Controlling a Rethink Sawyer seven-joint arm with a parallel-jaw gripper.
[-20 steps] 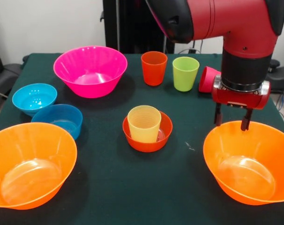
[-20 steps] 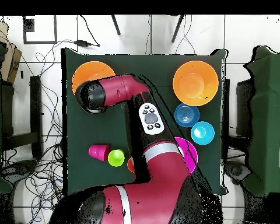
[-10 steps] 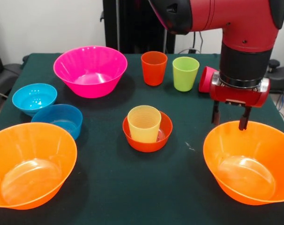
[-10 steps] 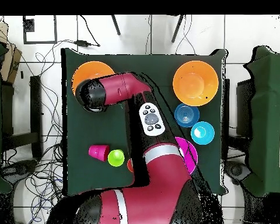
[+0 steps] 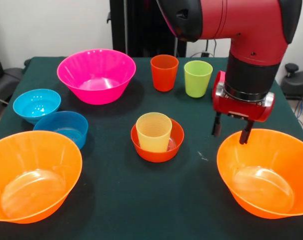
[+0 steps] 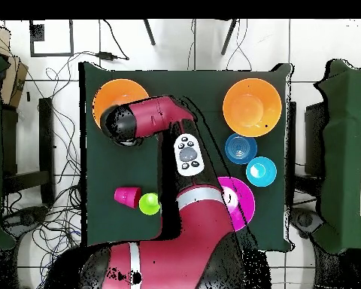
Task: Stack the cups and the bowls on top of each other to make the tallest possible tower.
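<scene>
Translucent plastic ware, ten pieces, laid out on a dark green bench (image 5: pixel 116 195). Only one nesting is made: the ribbed pale yellow cup (image 5: pixel 153 132) stands upright inside the small red-orange bowl (image 5: pixel 157 146) at centre.

Remaining pieces, all single:
- Large orange bowl (image 5: pixel 265 172), front view right, upright.
- Second large orange bowl (image 5: pixel 32 175), front view left, upright.
- Large magenta bowl (image 5: pixel 96 75), far left, upright.
- Light blue bowl (image 5: pixel 36 105) and darker blue bowl (image 5: pixel 62 128), just beside each other, possibly touching.
- Orange cup (image 5: pixel 164 72) and lime green cup (image 5: pixel 197 78), upright, side by side at the far edge.
- Red-pink cup (image 5: pixel 219 84), on its side, mostly hidden behind the arm.

Hand (image 5: pixel 231 134): released, fingers spread and grasping nothing, tips hanging just above the far-left rim of the right orange bowl, one finger seemingly outside the wall and one over the inside. This looks like an approach to grip that rim.

Progress, judged: early. No tower of any height stands; eight pieces remain to be joined, and the red-pink cup likely needs righting first.
</scene>
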